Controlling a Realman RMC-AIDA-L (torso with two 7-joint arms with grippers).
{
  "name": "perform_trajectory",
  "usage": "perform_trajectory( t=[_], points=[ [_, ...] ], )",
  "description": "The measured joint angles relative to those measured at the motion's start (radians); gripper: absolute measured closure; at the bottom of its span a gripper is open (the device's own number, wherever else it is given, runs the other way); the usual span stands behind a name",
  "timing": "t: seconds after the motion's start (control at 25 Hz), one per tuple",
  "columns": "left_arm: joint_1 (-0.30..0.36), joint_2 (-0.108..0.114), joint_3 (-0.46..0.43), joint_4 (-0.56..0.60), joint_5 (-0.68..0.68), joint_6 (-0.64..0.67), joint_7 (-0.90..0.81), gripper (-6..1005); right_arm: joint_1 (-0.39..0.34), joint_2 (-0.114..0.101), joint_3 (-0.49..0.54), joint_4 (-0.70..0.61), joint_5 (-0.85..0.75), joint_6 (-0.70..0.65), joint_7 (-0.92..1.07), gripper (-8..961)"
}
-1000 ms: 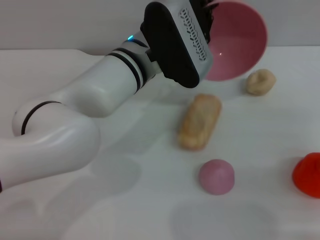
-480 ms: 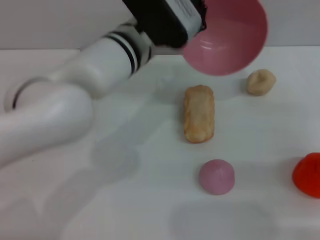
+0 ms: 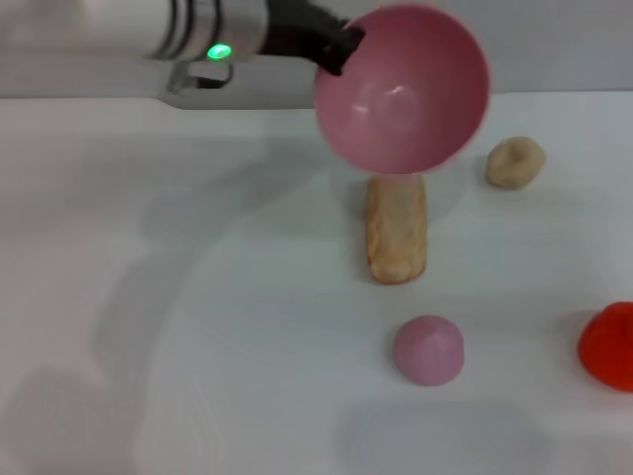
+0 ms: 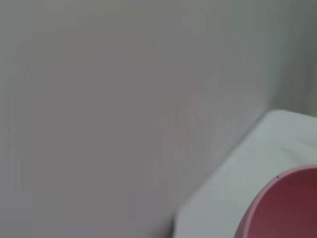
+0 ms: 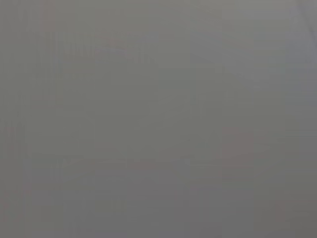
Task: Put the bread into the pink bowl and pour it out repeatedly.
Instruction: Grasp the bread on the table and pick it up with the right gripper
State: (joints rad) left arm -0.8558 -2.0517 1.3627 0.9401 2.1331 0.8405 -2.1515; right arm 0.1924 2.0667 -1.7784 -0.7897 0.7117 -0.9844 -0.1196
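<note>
My left gripper holds the pink bowl by its rim, clamped there as far as I can make out — the bowl is up off the white table, tipped so its empty inside faces forward. The bread lies on the table just below it, pale side up. A beige lump sits beside the bowl, a pink bun nearer.

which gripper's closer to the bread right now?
Left. The left gripper holds the pink bowl by its rim, tipped in the air just above the bread. The right gripper is not in view.
</note>
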Motion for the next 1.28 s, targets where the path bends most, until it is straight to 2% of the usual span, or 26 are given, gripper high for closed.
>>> perform_trajectory(
  t=[0.04,0.16,0.2,0.28,0.44,0.56,0.6,0.64,0.76,0.88,1.04,1.16,1.28],
  points=[
    [-0.025,0.011,-0.108,-0.025,0.027,0.115,0.001,942,0.006,0.0,0.011,-0.003,-0.001,0.032,0.0,441],
    [-0.039,0.031,-0.253,-0.034,0.078,0.294,0.003,942,0.031,-0.008,0.055,-0.021,-0.006,0.175,0.0,441],
    [-0.039,0.031,-0.253,-0.034,0.078,0.294,0.003,942,0.043,-0.015,0.07,-0.03,-0.006,0.243,0.0,442],
    [-0.001,0.061,-0.374,-0.003,0.098,0.457,0.0,942,0.073,-0.035,0.098,-0.049,-0.006,0.393,0.0,442],
    [0.064,0.084,-0.432,0.011,0.097,0.519,-0.015,941,0.153,-0.082,0.129,-0.087,-0.009,0.68,0.0,442],
    [0.111,0.087,-0.443,0.019,0.093,0.527,-0.024,941,0.22,-0.118,0.142,-0.136,-0.006,0.906,0.0,441],
    [0.125,0.084,-0.444,0.023,0.093,0.528,-0.024,941,0.258,-0.135,0.144,-0.187,-0.004,1.048,-0.015,441],
    [0.134,0.08,-0.443,0.025,0.093,0.529,-0.023,941,0.258,-0.135,0.144,-0.187,-0.004,1.048,-0.015,441],
    [0.158,0.071,-0.437,0.027,0.093,0.53,-0.015,941,0.288,-0.14,0.152,-0.276,0.036,1.216,-0.097,441],
    [0.178,0.063,-0.439,0.027,0.093,0.528,0.011,941,0.314,-0.125,0.226,-0.331,0.224,1.385,-0.305,441],
    [0.191,0.059,-0.443,0.029,0.092,0.527,0.033,941,0.382,-0.097,0.417,-0.262,0.496,1.674,-0.572,440],
    [0.194,0.058,-0.443,0.029,0.092,0.527,0.041,941,0.446,-0.095,0.532,-0.192,0.533,1.89,-0.614,440],
    [0.201,0.058,-0.441,0.028,0.095,0.532,0.059,941,0.489,-0.102,0.59,-0.141,0.532,2.034,-0.611,440]
  ],
)
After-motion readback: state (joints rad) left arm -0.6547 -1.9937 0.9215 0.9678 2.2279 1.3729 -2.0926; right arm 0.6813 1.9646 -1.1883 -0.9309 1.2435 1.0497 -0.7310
